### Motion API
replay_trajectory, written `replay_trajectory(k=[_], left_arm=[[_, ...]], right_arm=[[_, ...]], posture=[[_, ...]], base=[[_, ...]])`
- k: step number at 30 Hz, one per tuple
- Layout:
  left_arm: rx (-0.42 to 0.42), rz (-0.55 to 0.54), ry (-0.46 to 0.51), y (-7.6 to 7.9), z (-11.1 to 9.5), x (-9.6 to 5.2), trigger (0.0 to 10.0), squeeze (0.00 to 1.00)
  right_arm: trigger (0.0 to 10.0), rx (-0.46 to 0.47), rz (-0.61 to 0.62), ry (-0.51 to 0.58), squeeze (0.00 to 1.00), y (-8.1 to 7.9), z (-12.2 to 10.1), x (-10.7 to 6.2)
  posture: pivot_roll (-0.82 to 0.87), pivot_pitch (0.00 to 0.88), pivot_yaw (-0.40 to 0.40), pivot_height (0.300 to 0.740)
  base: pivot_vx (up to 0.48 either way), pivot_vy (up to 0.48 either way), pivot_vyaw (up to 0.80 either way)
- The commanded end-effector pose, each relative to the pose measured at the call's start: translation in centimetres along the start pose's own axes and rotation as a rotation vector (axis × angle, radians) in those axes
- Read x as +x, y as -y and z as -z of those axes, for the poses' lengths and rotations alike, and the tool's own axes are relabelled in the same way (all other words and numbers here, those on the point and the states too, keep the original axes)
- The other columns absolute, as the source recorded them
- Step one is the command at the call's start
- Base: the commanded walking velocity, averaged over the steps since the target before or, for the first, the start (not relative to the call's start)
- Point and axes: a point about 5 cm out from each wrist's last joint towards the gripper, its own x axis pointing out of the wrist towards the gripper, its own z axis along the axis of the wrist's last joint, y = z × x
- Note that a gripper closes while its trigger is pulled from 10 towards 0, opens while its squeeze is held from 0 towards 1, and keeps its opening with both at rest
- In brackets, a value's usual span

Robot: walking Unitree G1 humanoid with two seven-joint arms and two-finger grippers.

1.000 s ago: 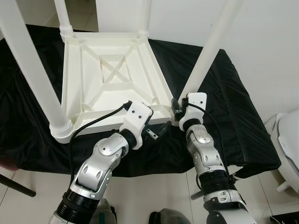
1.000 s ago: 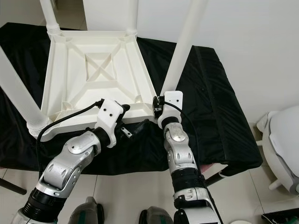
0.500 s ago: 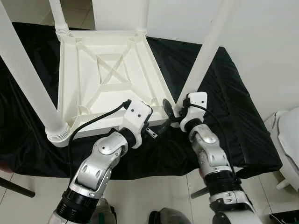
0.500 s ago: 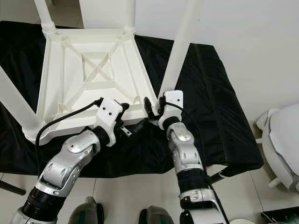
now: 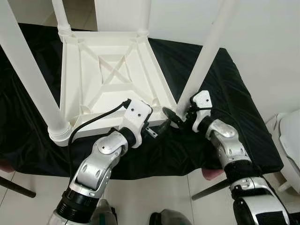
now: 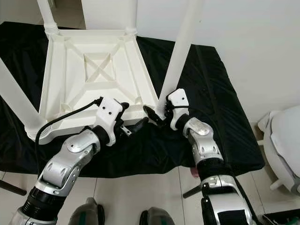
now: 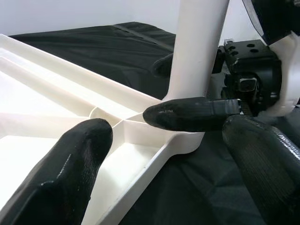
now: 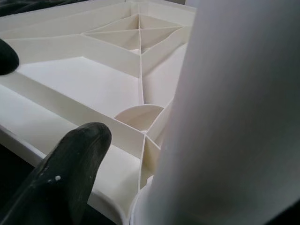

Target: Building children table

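Inverted children's table [image 5: 110, 79] rests on black cloth [image 5: 220, 108]. Both tools, left tool [image 5: 159, 129] and right tool [image 5: 174, 117], are open at its 5 o'clock corner leg [image 5: 206, 56].

I see a plain white table [image 5: 108, 79] with white legs [image 5: 206, 51], lying on a black cloth [image 5: 234, 108]. Both arms are silver; the fingers [image 7: 197, 114] are black. At 3 o'clock, the wall [image 5: 267, 42] is white.
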Motion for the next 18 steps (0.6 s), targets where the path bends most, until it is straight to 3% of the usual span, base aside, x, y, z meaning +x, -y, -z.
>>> replay_trajectory(k=[1, 2, 5, 6, 17, 18], left_arm=[[0.013, 0.005, -0.008, 0.1, 0.1, 0.2, 10.0, 0.0], [0.013, 0.003, -0.008, 0.0, 0.2, 0.2, 10.0, 0.0], [0.013, 0.002, -0.009, 0.0, 0.1, 0.1, 10.0, 0.0], [0.013, 0.001, -0.009, 0.0, 0.1, 0.1, 10.0, 0.0], [0.006, 0.004, -0.01, 0.2, 0.2, -0.1, 10.0, 0.0], [0.005, 0.005, -0.011, 0.2, 0.2, -0.1, 10.0, 0.0]], right_arm=[[10.0, -0.024, -0.016, -0.02, 0.0, 0.2, 0.3, -0.2], [4.6, -0.015, -0.018, -0.025, 0.0, 0.2, 0.5, -0.2], [4.6, -0.008, -0.019, -0.027, 0.0, 0.3, 0.7, -0.2], [0.0, -0.001, -0.027, -0.029, 0.0, 0.3, 0.9, -0.2], [0.0, 0.04, -0.007, -0.018, 0.0, 0.6, 1.7, -0.6], [10.0, 0.04, 0.019, -0.021, 0.0, 0.6, 1.8, -0.6]], posture=[[-0.01, 0.0, -0.078, 0.74], [-0.01, 0.0, -0.077, 0.74], [-0.01, 0.0, -0.078, 0.74], [-0.01, 0.0, -0.08, 0.74], [-0.01, 0.0, -0.077, 0.74], [-0.01, 0.0, -0.076, 0.74]], base=[[0.0, 0.0, 0.0], [0.0, 0.0, 0.0], [0.0, 0.0, 0.0], [0.0, 0.0, 0.0], [0.0, 0.0, 0.0], [0.0, 0.0, 0.0]])
